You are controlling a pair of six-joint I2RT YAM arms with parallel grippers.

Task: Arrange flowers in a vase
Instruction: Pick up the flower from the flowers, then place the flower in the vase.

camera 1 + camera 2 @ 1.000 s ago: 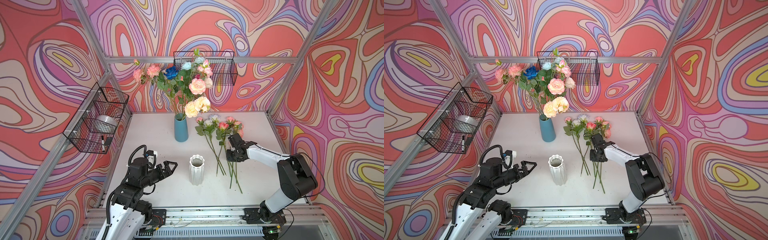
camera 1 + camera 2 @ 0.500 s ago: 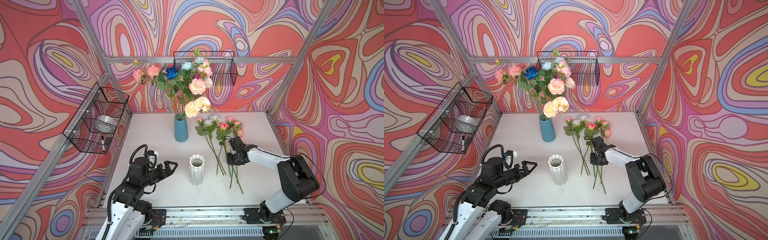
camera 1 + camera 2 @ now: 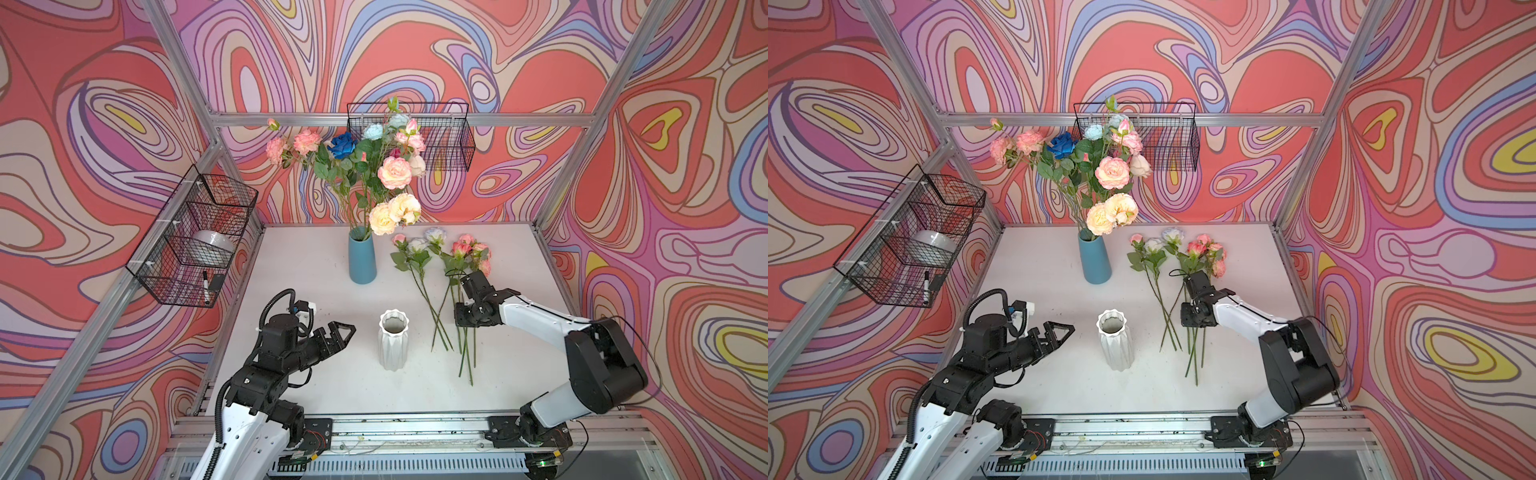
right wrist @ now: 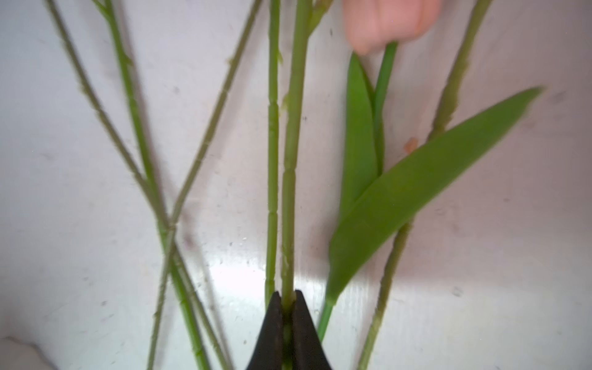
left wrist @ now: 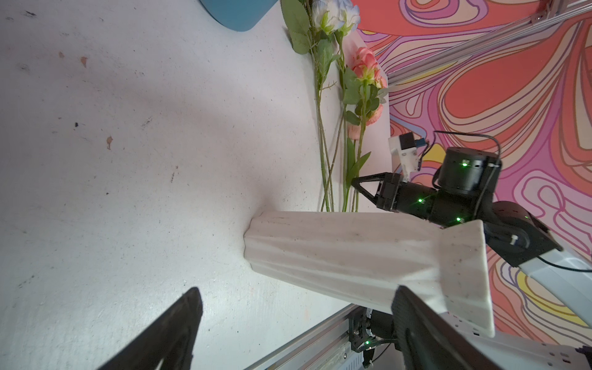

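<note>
Right claw pinched shut on one stem among seven loose flowers lying right of centre. Left claw gapes empty. Two vases: white vase empty, blue vase full.

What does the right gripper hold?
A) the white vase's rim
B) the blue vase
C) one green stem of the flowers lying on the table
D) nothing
C: in the right wrist view the right gripper is pinched shut on one green stem, apart from the white vase.
</note>
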